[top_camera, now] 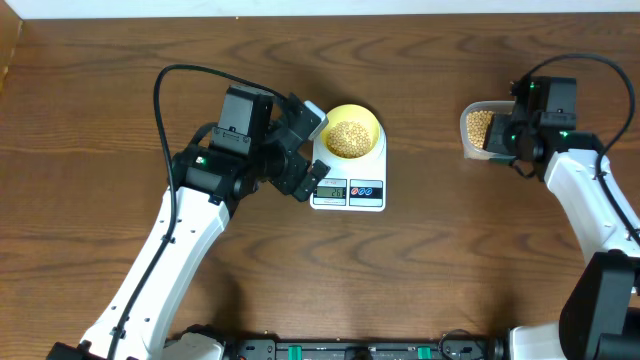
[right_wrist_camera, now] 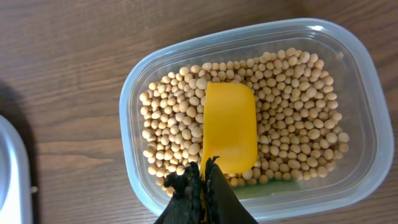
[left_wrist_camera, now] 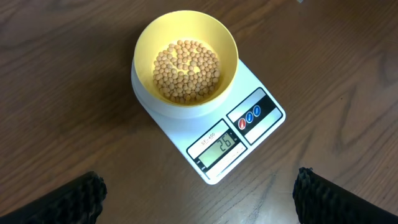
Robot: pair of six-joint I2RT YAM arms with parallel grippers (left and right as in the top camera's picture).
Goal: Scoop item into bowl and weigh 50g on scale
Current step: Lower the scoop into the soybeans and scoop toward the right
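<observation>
The right gripper (right_wrist_camera: 202, 177) is clamping the yellow scoop (right_wrist_camera: 230, 127), which is resting on the soybeans (right_wrist_camera: 292, 124) in the clear tub (right_wrist_camera: 368, 124). The bowl (left_wrist_camera: 227, 48), partly filled, is sitting on the scale (left_wrist_camera: 186, 134), which is reading 26, so another scoop seems needed. The left gripper (left_wrist_camera: 199, 180) is hovering nearby, fingers apart.

scale (left_wrist_camera: 186, 129) display (left_wrist_camera: 222, 148) showing "26", small print (left_wrist_camera: 210, 137) above it reading "SF-400" (faint, tiny), overhead digits staying readable
</observation>
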